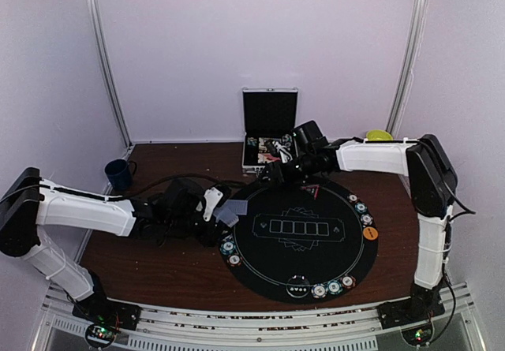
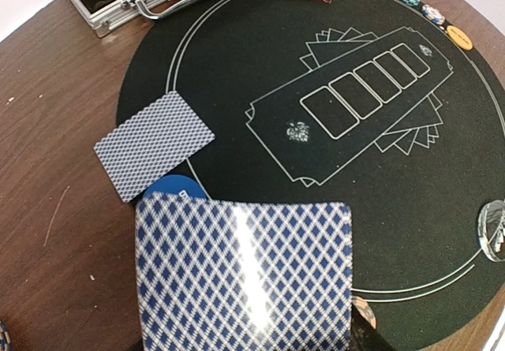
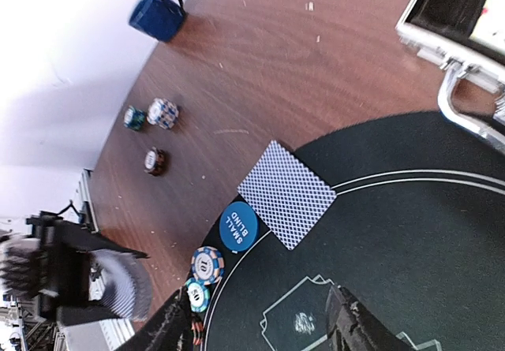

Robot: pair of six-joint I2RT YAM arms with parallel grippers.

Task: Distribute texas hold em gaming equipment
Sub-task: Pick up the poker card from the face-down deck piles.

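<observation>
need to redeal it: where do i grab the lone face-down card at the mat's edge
Probably the card's short end overhanging the mat onto bare table, from the table side: it lies flat, and only the mat's step might leave a finger gap.

The round black felt mat [image 2: 237, 59] carries thin white line markings. The single face-down playing card [image 2: 154, 144] shows a fine blue-and-white diamond lattice, and the deck of playing cards [image 2: 245, 276] bears the same lattice. The round blue button [image 3: 238, 226] has white lettering; the round button [image 2: 459, 37] is orange. The striped poker chip [image 3: 207, 265] is blue and white, the teal poker chip [image 3: 197, 296] white-striped. The ceramic mug [image 3: 158, 13] is dark blue, the wooden worktop [image 3: 260, 67] reddish brown.
</observation>
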